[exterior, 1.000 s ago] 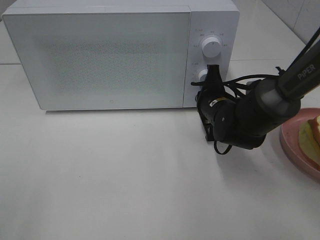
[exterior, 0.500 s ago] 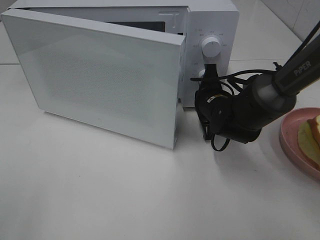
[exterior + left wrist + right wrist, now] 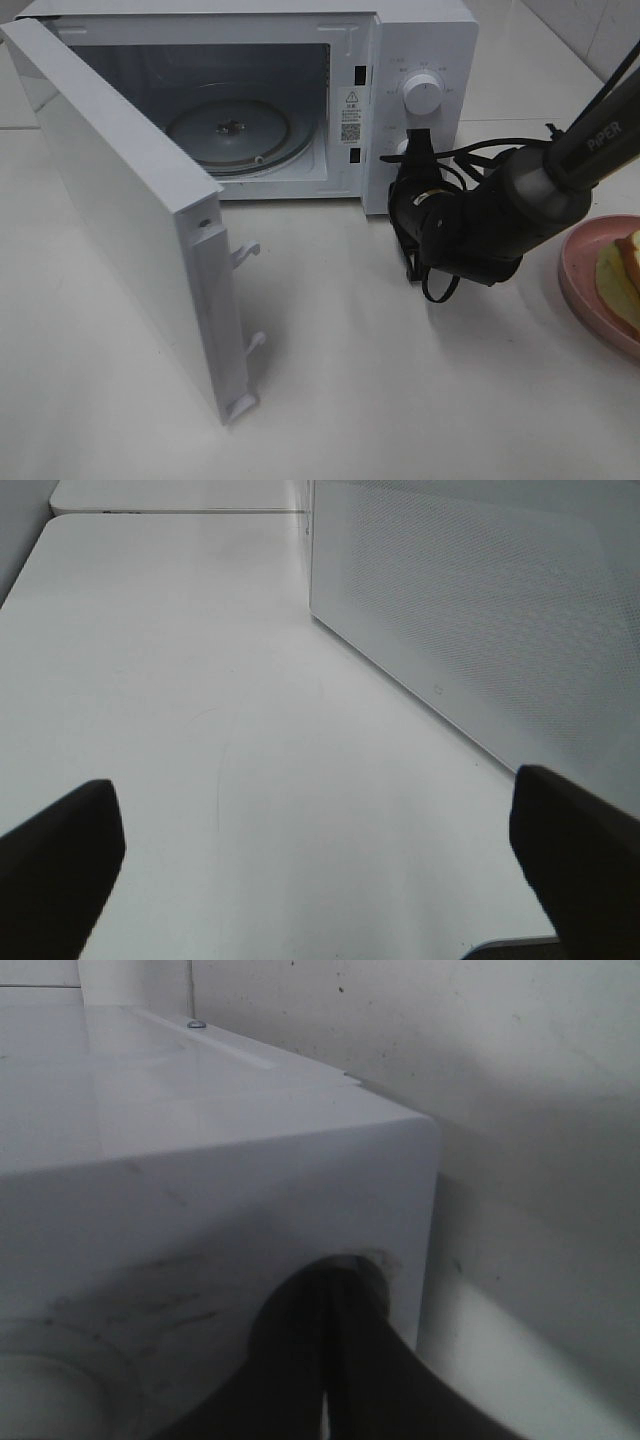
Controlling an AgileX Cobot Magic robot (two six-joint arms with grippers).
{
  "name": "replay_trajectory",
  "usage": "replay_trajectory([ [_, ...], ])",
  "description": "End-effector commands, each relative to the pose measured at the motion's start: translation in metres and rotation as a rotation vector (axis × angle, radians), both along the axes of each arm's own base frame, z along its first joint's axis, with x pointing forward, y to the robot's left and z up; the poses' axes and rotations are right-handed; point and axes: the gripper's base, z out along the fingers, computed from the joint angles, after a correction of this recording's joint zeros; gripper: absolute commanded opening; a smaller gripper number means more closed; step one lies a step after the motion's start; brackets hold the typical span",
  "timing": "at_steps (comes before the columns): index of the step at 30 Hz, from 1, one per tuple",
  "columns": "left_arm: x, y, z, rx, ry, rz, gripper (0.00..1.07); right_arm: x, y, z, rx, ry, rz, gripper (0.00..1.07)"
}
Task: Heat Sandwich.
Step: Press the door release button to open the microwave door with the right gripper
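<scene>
**Sandwich: location and handling**

The sandwich (image 3: 622, 280) is located at the right edge of the exterior view, where it is cut off by the frame. It lies on the pink plate (image 3: 575, 288), which stands on the table (image 3: 400, 400) well apart from the oven cavity. Only part of the bread and filling can be seen.

The sandwich is judged to be light, soft and easily crushed. The slices are loose, so the filling is likely to shift under a pinch. Taking hold of the plate rim is therefore advised, since the plate is stiff. Its smooth surface may slip, however, and should be kept level.

**Surroundings**

The microwave (image 3: 420, 45) stands at the back of the table. Its door (image 3: 120, 220) is swung wide open to the left, and the glass turntable (image 3: 228, 135) is exposed and bare.

**Grippers**

The right gripper (image 3: 416, 152) is fully closed with nothing held. Its tips are set against the lower control of the panel, as confirmed in the right wrist view (image 3: 328, 1295). The left gripper (image 3: 320, 870) is spread wide and empty above the table, with the outer face of the door ahead of it.
</scene>
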Motion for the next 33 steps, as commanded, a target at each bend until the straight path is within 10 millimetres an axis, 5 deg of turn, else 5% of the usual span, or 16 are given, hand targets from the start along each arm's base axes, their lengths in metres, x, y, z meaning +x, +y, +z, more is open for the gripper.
replay_trajectory([
  [1, -0.003, 0.0, 0.0, -0.003, -0.032, -0.009, 1.01, 0.037, -0.008, 0.054, -0.029, -0.384, -0.038, 0.01],
  [24, -0.003, 0.0, 0.0, -0.003, -0.032, -0.009, 1.01, 0.029, -0.003, 0.052, -0.021, -0.313, -0.002, 0.01],
  [33, -0.003, 0.0, 0.0, -0.003, -0.032, -0.009, 1.01, -0.009, -0.002, 0.038, -0.047, -0.115, 0.089, 0.01],
])
